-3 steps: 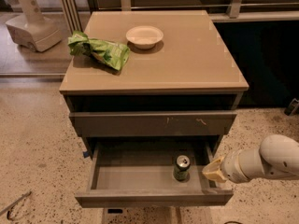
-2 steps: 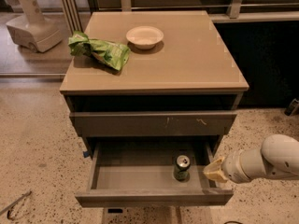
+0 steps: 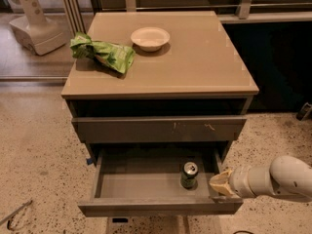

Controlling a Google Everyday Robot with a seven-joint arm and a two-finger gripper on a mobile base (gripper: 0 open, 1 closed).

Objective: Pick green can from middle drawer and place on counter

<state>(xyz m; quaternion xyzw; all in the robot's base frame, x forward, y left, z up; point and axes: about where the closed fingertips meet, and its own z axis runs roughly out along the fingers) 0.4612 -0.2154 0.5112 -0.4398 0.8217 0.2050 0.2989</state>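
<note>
The green can (image 3: pixel 189 175) stands upright in the right half of the open middle drawer (image 3: pixel 141 186), its silver top and pull tab facing up. My gripper (image 3: pixel 219 183) comes in from the right on a pale arm and sits over the drawer's right front corner, just right of the can and apart from it. The tan counter (image 3: pixel 204 57) is the top of the grey cabinet above the drawer.
A bright green snack bag (image 3: pixel 102 52) and a white bowl (image 3: pixel 150 37) lie on the left and back middle of the counter. A closed drawer front with white scratches (image 3: pixel 161 129) sits above the open drawer. Speckled floor surrounds the cabinet; a white robot base (image 3: pixel 34 33) stands back left.
</note>
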